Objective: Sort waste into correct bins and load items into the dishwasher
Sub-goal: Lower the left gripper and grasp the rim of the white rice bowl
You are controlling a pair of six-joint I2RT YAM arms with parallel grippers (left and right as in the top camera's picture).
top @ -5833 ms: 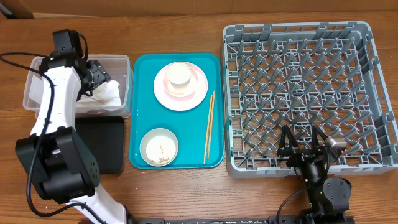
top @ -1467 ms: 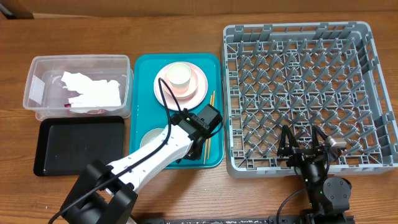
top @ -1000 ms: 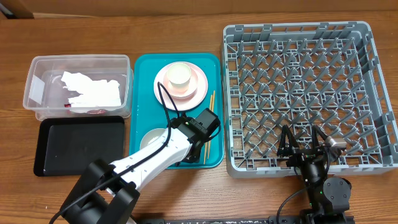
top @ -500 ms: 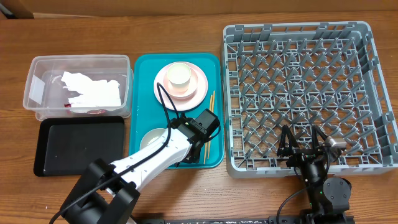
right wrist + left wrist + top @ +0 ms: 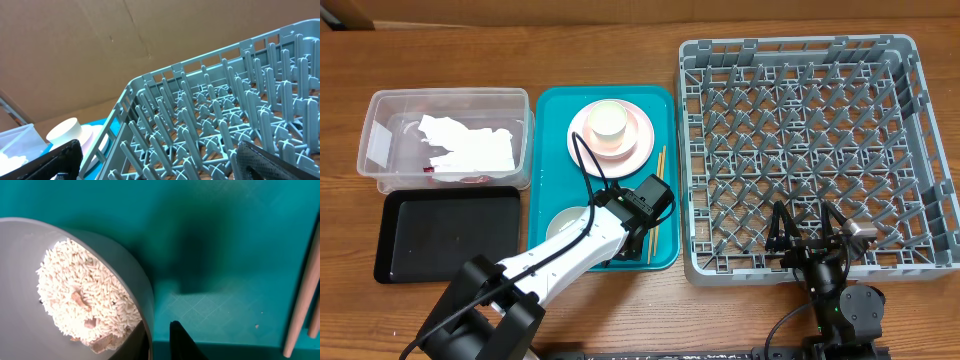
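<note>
A pale bowl (image 5: 563, 222) (image 5: 30, 250) of whitish rice (image 5: 85, 295) sits at the front of the teal tray (image 5: 548, 130) (image 5: 225, 240). My left gripper (image 5: 616, 246) (image 5: 159, 325) straddles its right rim. One finger is inside against the wall, and the other stands outside with a thin strip of tray showing between it and the rim. The chopsticks (image 5: 657, 200) (image 5: 302, 310) lie just to the right. The cream cup (image 5: 607, 120) stands on the pink plate (image 5: 638, 140). My right gripper (image 5: 807, 240) (image 5: 165, 165) hangs wide open over the front edge of the grey dish rack (image 5: 800, 150) (image 5: 225, 110).
A clear tub (image 5: 380, 100) at the left holds crumpled white tissue (image 5: 470, 145). The black tray (image 5: 445, 230) lies in front of it. My left arm crosses the teal tray's front edge. A cardboard wall stands behind the rack.
My left jaws have narrowed around the bowl's rim. The arm has barely shifted over the last second. The right arm has not moved.
</note>
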